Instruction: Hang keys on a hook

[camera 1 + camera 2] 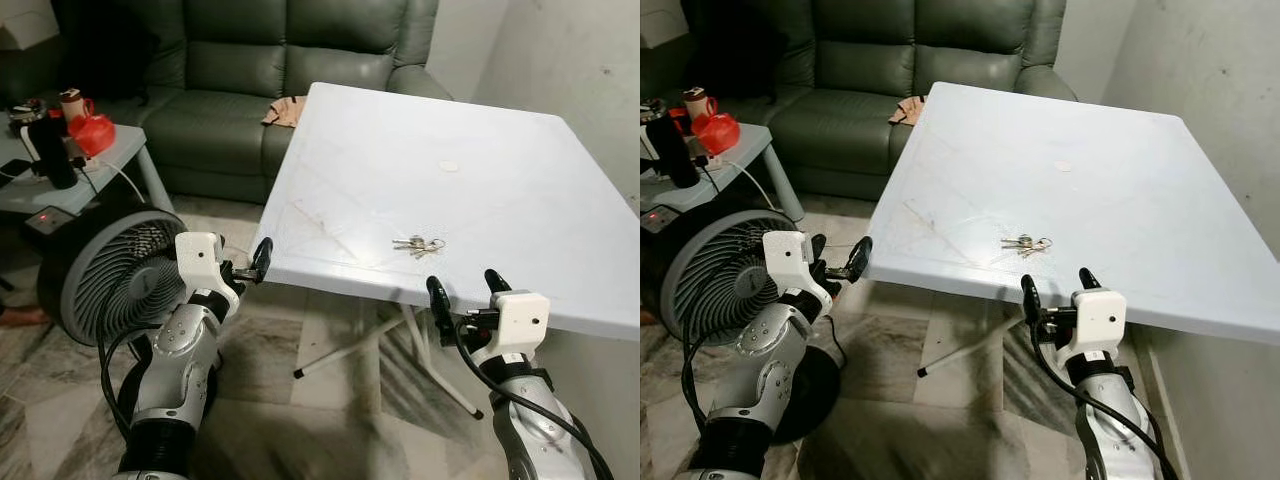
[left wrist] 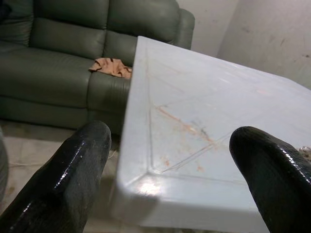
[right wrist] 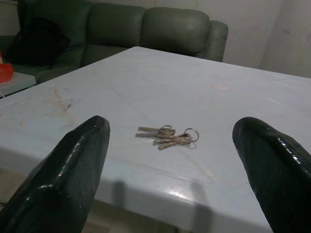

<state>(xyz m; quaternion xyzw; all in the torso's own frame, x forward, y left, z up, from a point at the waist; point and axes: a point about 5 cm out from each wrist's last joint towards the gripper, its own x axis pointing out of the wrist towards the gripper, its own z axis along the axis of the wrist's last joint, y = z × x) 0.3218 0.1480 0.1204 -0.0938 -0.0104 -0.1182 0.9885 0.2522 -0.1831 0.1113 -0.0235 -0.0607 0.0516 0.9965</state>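
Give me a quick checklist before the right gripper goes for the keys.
1. Keys lying free on the table, nothing on them: ok.
2. Right gripper open: ok.
3. Right gripper lined up with the keys: ok, they sit between its fingers in the right wrist view.
4. Right gripper at the near table edge, not yet over the keys: ok.
5. Left gripper open by the table's corner, away from the keys: ok.
6. Hook location: cannot tell.
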